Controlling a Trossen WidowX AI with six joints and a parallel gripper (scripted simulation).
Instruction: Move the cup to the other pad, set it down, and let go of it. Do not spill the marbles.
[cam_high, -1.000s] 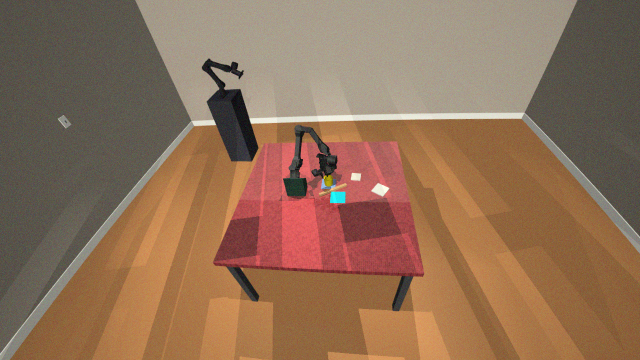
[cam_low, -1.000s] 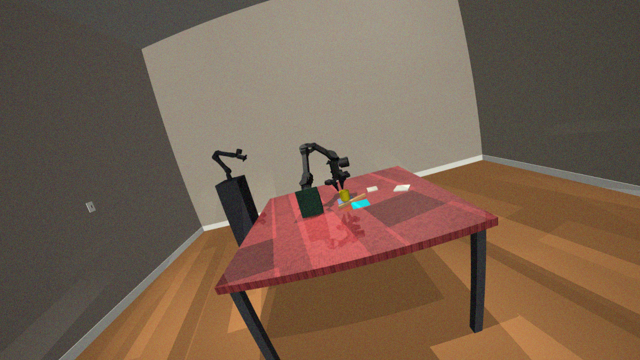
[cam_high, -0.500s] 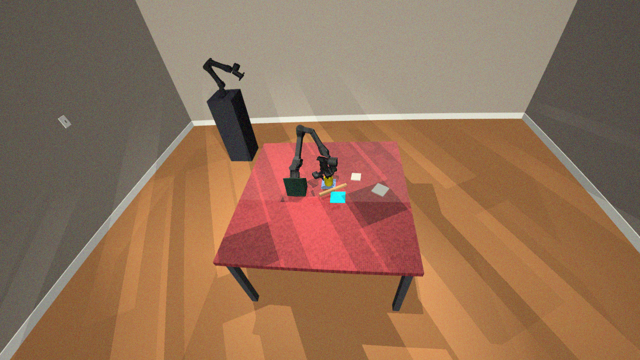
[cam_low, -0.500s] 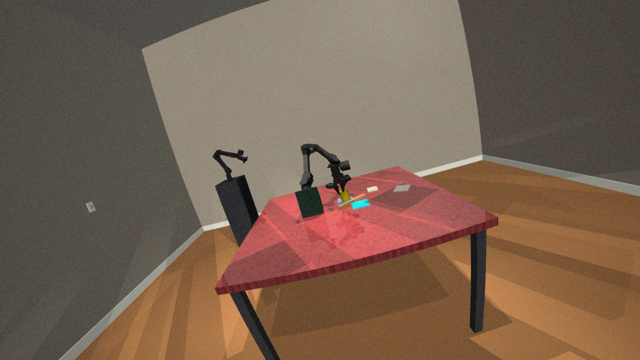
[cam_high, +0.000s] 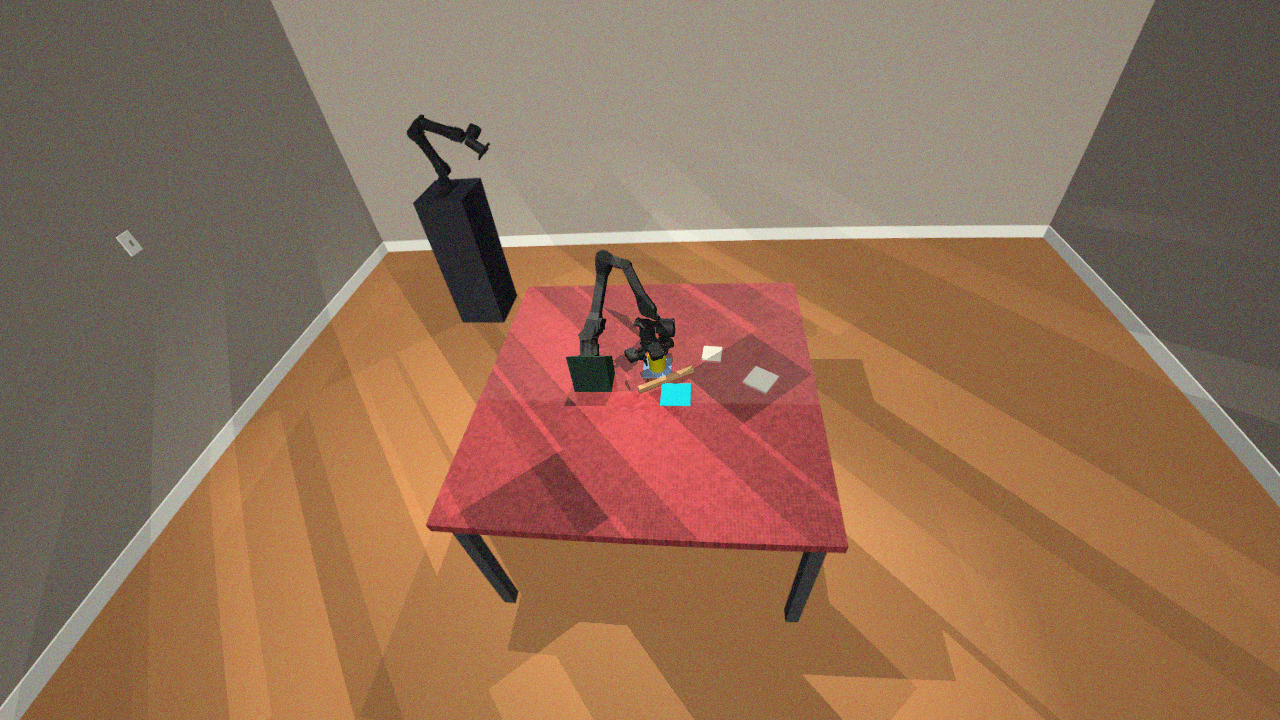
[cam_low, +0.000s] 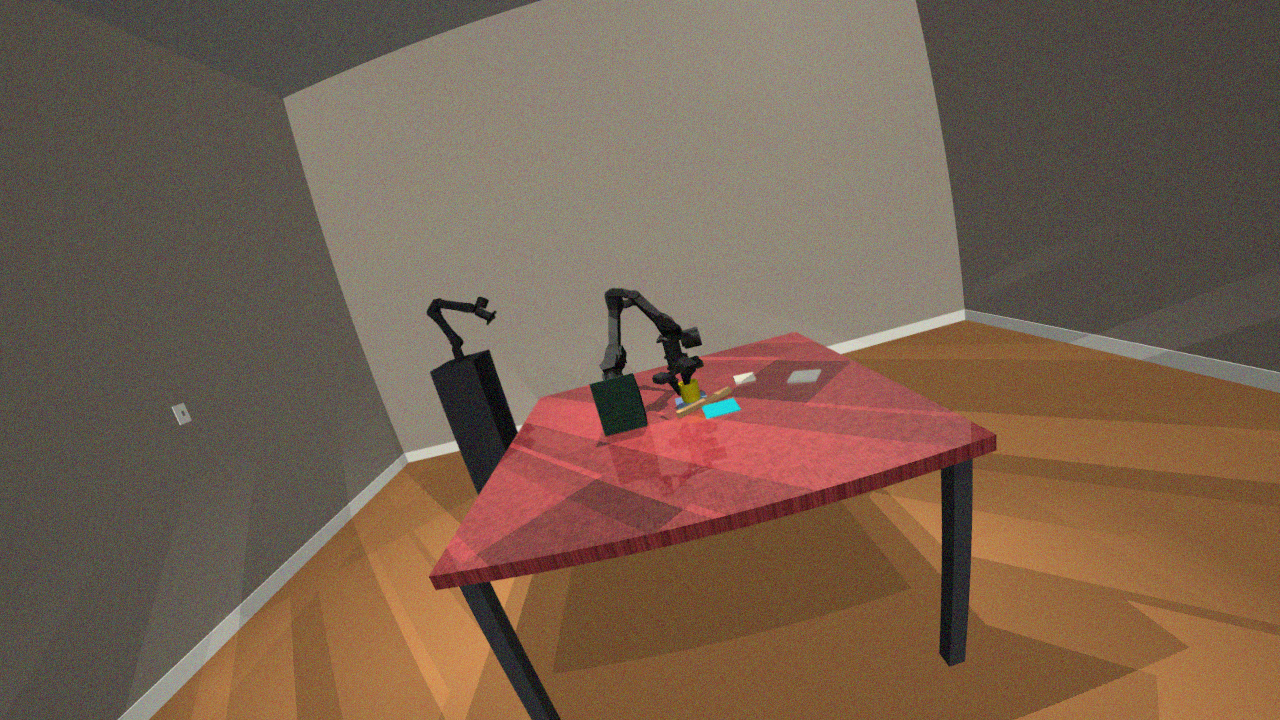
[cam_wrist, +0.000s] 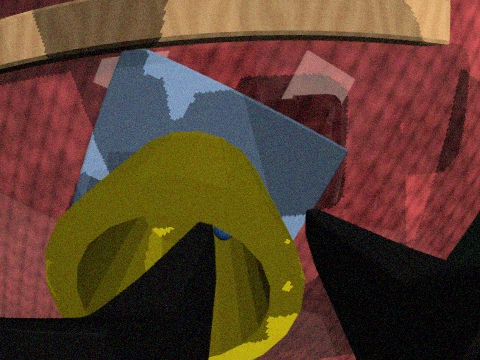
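The yellow cup (cam_high: 657, 364) (cam_low: 689, 391) (cam_wrist: 190, 170) stands upright on the blue pad (cam_wrist: 200, 115) (cam_high: 668, 368) (cam_low: 680, 402). One blue marble (cam_wrist: 223, 234) shows inside it; the rest of the inside is hidden by a finger. My gripper (cam_wrist: 259, 226) (cam_high: 658, 351) (cam_low: 687, 380) is partly open and points down at the cup. In the wrist view one fingertip is across the cup's mouth and the other is outside its right wall, with a gap. I cannot tell how deep the first reaches. A cyan pad (cam_high: 675, 394) (cam_low: 721, 408) lies in front.
A wooden bar (cam_high: 666, 379) (cam_low: 713, 396) (cam_wrist: 250, 20) lies between the blue and cyan pads. Two whitish squares (cam_high: 711, 353) (cam_high: 760, 379) (cam_low: 744, 378) (cam_low: 803, 376) lie to the right. A dark green block (cam_high: 591, 374) (cam_low: 619, 404) stands left, by the arm's base. A second arm stands on a black pedestal behind.
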